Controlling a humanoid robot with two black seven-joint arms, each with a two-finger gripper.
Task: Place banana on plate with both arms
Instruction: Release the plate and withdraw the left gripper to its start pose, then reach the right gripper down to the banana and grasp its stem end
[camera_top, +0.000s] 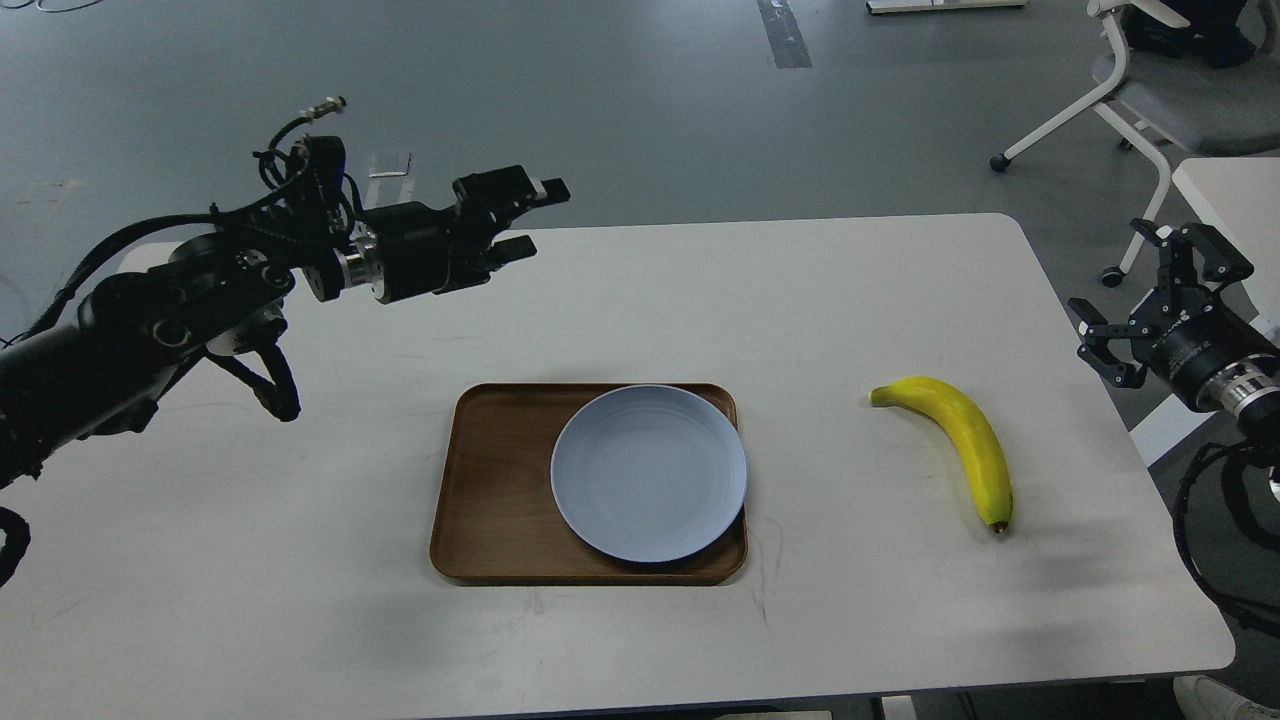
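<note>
Head view: left gripper (528, 215) hovers high, fingers spread; right gripper (1150, 300) likewise spread, empty. One banana (960, 440), one plate (648, 473).

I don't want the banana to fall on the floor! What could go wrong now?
The banana lies near the table's right edge, so a clumsy grab by the right gripper might nudge it off. The plate sits crowded against the tray's right rim, so a long banana could overhang or tip it.
</note>
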